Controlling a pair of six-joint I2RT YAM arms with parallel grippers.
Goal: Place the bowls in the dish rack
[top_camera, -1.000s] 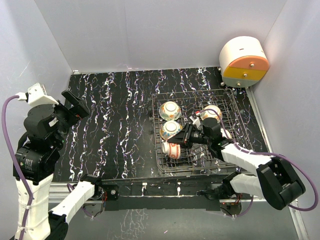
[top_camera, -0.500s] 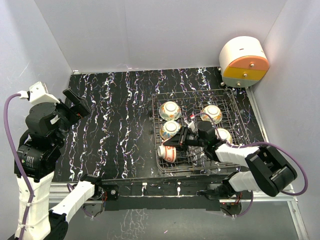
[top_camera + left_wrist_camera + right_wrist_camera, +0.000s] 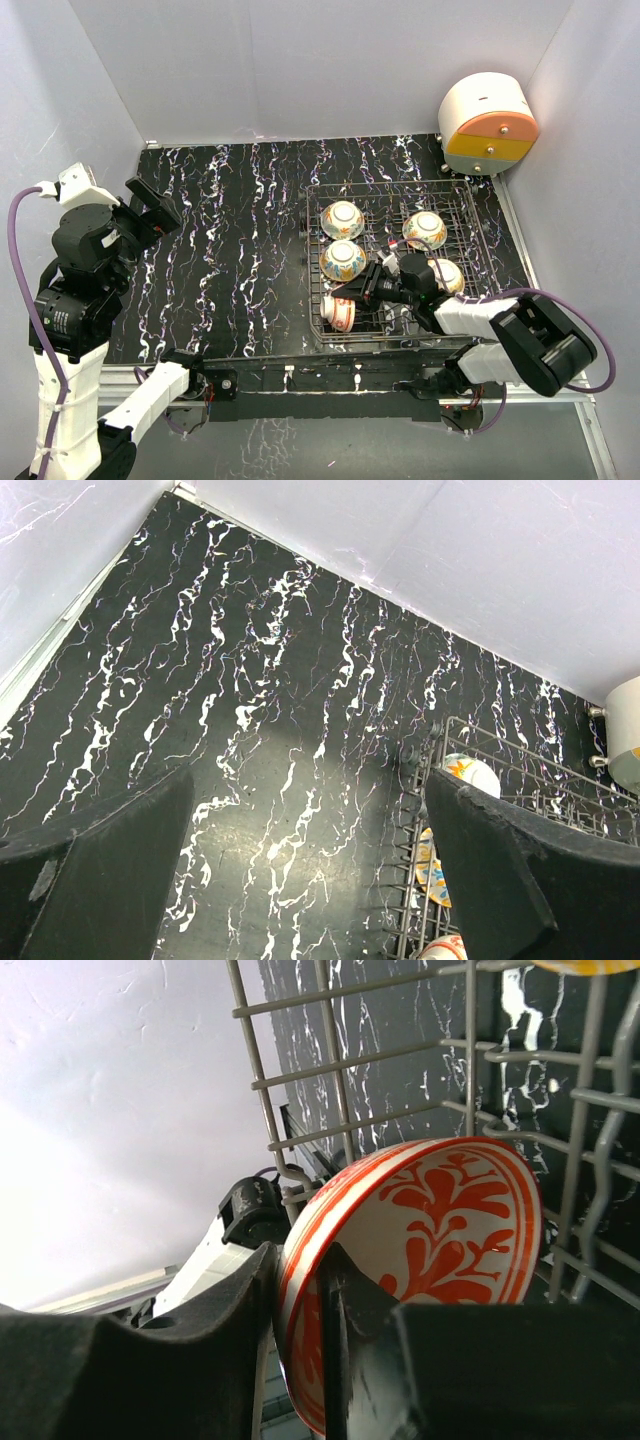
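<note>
Top external view: your left gripper (image 3: 152, 207) hung idle, jaws apart on nothing. In the past second the red-orange bowl (image 3: 338, 313) came down on edge into the dish rack's (image 3: 385, 185) front-left corner. The right gripper (image 3: 360, 292) straddled its rim; whether it was pinching or letting go, you couldn't tell. Judged nearly finished.
</note>
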